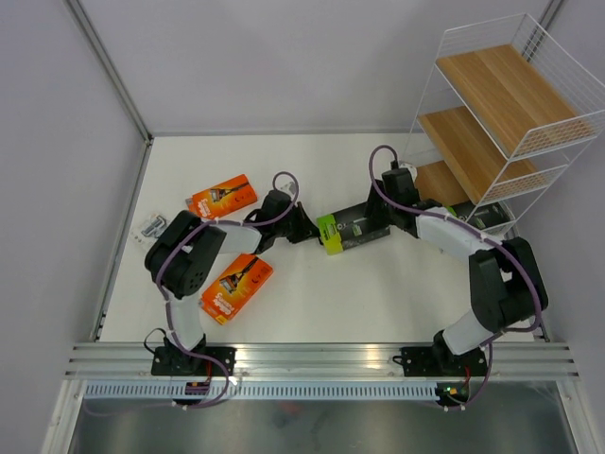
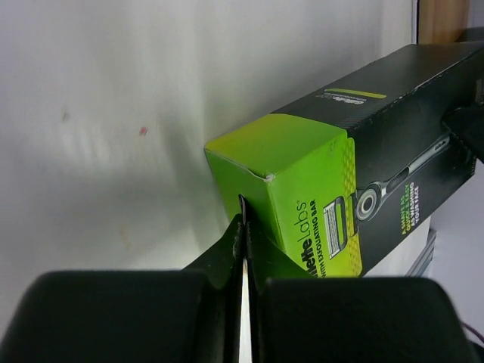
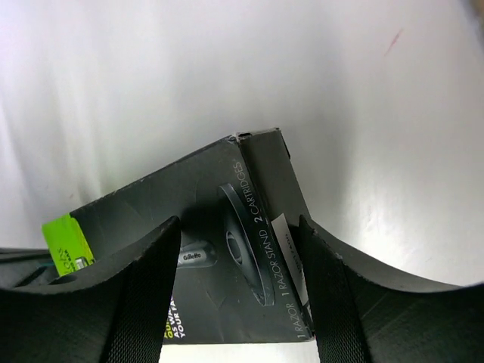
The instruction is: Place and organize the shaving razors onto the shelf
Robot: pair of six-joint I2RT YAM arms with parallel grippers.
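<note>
A black razor pack with a lime-green end (image 1: pixel 352 228) lies mid-table. My right gripper (image 1: pixel 382 225) is part open over its dark end; in the right wrist view one finger lies over the pack's broad face, the other by its end. My left gripper (image 1: pixel 296 224) is shut and empty, its tips (image 2: pixel 243 227) touching the pack's green end (image 2: pixel 287 170). Two orange packs lie at the left (image 1: pixel 222 197) and front left (image 1: pixel 236 287). The white-and-blue blister pack (image 1: pixel 151 226) lies at the far left. A second black pack (image 1: pixel 488 218) shows partly at the shelf's foot. The shelf (image 1: pixel 501 113) stands back right.
The shelf's lowest board (image 1: pixel 440 183) sits just behind my right wrist. Grey walls close the table at the back and left. A metal rail (image 1: pixel 321 357) runs along the near edge. The right arm's elbow (image 1: pixel 506 274) is near the right edge.
</note>
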